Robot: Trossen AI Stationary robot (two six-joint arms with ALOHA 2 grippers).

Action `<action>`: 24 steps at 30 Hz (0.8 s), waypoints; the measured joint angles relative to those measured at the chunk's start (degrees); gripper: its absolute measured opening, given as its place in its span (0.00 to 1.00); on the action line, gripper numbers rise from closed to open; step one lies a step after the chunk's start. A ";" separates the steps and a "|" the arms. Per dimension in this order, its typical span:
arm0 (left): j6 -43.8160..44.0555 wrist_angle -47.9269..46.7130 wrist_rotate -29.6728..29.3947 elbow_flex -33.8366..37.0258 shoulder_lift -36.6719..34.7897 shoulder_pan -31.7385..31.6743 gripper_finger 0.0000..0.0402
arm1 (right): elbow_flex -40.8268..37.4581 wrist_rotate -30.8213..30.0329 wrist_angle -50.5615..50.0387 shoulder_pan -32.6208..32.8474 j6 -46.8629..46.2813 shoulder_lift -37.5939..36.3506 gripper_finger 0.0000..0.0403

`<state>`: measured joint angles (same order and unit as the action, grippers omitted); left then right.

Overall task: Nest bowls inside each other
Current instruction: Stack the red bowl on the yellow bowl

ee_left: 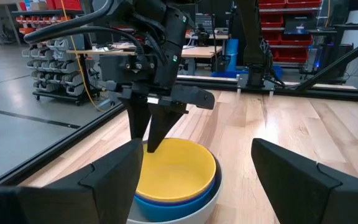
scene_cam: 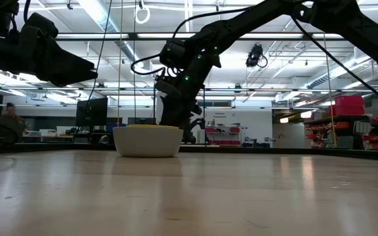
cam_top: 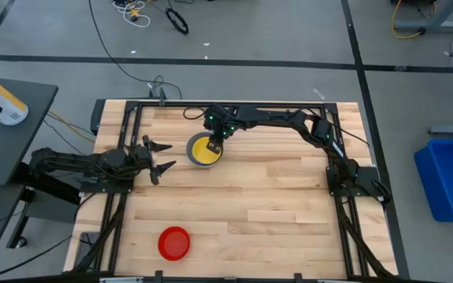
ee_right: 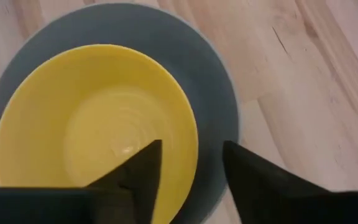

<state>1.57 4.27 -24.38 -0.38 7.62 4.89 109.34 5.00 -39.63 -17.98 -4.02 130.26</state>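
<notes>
A yellow bowl (cam_top: 202,152) sits nested in a light blue bowl (ee_left: 166,202) and a dark blue bowl (ee_right: 213,81), all inside a grey bowl (scene_cam: 147,142) on the table's far middle. My right gripper (ee_right: 191,168) hangs over the stack's right rim, open, one finger over the yellow bowl's inside and one outside it. A red bowl (cam_top: 174,243) stands alone near the front left. My left gripper (cam_top: 162,155) waits open and level just left of the stack. My right gripper's fingers (ee_left: 156,134) straddle the yellow bowl's rim (ee_right: 188,134) on the stack's right side, slanting down from the far right. Whether either finger touches the rim, I cannot tell. The yellow bowl rests upright in the stack.
Black frame rails (cam_top: 124,118) run along the table's left, far and right sides. Bare wood lies between the stack and the red bowl and across the table's right half (cam_top: 289,204).
</notes>
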 joint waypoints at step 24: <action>5.62 2.90 5.89 0.02 12.42 0.00 0.76 | -25.51 -24.49 35.59 35.37 7.35 -24.52 0.50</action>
<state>7.20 7.17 -18.50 -0.36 20.04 4.89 83.83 -19.49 -4.04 17.40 3.34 105.74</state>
